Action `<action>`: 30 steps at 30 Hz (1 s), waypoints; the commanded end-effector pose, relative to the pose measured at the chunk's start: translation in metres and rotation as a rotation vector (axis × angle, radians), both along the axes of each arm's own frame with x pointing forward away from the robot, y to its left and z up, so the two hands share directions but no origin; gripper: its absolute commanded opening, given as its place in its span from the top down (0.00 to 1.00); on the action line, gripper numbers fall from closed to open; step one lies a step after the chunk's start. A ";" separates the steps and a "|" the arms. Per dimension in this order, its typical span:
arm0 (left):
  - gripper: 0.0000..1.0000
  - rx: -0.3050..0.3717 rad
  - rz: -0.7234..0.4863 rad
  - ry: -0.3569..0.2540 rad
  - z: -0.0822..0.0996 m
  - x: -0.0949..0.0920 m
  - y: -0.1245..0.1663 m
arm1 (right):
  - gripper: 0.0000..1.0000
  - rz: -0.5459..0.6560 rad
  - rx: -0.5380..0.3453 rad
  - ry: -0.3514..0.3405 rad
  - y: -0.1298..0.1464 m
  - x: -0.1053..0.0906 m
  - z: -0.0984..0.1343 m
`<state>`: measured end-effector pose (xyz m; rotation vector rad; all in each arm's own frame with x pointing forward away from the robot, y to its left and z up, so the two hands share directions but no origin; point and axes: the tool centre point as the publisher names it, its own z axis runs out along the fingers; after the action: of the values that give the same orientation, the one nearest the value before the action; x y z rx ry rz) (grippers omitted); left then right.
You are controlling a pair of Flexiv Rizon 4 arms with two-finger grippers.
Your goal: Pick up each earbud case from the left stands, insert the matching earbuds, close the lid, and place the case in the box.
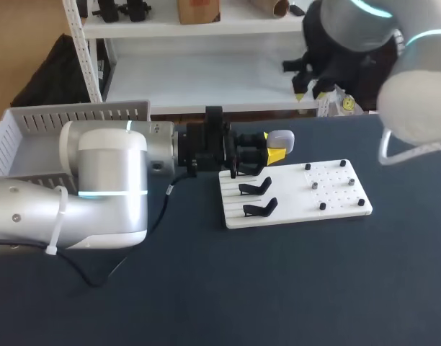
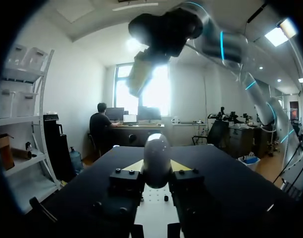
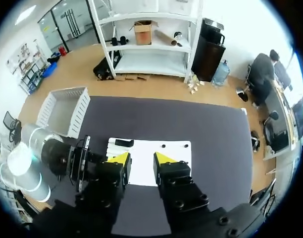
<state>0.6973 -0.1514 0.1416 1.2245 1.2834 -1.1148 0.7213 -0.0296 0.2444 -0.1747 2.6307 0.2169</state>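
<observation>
**A:** So, where is the earbud case (image 1: 280, 140) sitting?

**B:** It is sitting in the left pincer (image 1: 269, 146), held up off the white board (image 1: 292, 205), over the board's far left corner. In the left wrist view the yellow tips are pressing on it from both sides, so that pincer is gripping it.

**A:** Is the lid showing?

**B:** Not clearly. The case is looking like one smooth, pale, rounded shape. I am not making out any seam, and the fingers are hiding its lower part.

**A:** And the black stands (image 1: 255, 188)?

**B:** Two are standing bare on the board's left half. The left pincer is covering the corner beyond them, so I cannot tell what is there.

**A:** Any earbuds?

**B:** Small dark pieces (image 1: 322, 205) are dotting the board's right half, too small to tell what they are.

**A:** The right pincer (image 1: 308, 94)?

**B:** It is hanging high above the table (image 1: 206, 303), fingers slightly apart and holding nothing. The head view is cutting off most of its arm.

**A:** The white box (image 1: 33, 133)?

**B:** It is standing at the table's far left, with the left arm (image 1: 105, 187) hiding part of it.
</observation>
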 end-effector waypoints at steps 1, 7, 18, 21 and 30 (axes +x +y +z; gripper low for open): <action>1.00 -0.002 0.002 -0.001 0.000 0.000 0.000 | 0.69 -0.021 0.071 -0.111 -0.022 -0.037 0.000; 1.00 -0.017 0.006 -0.044 0.024 0.004 0.025 | 0.64 -0.034 0.084 -0.068 -0.029 -0.058 -0.025; 1.00 0.107 0.113 -0.155 0.063 0.028 0.155 | 0.60 -0.068 0.126 -0.029 -0.040 -0.077 -0.049; 1.00 0.134 0.142 -0.161 0.066 0.037 0.193 | 0.60 -0.072 0.121 -0.021 -0.042 -0.081 -0.053; 1.00 0.157 0.293 -0.166 0.060 0.062 0.293 | 0.63 -0.121 0.090 0.012 -0.050 -0.086 -0.057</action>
<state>0.7762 0.0895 0.1987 1.2034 1.3696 -0.7150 0.6409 -0.0792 0.1863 0.0014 2.6691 0.3151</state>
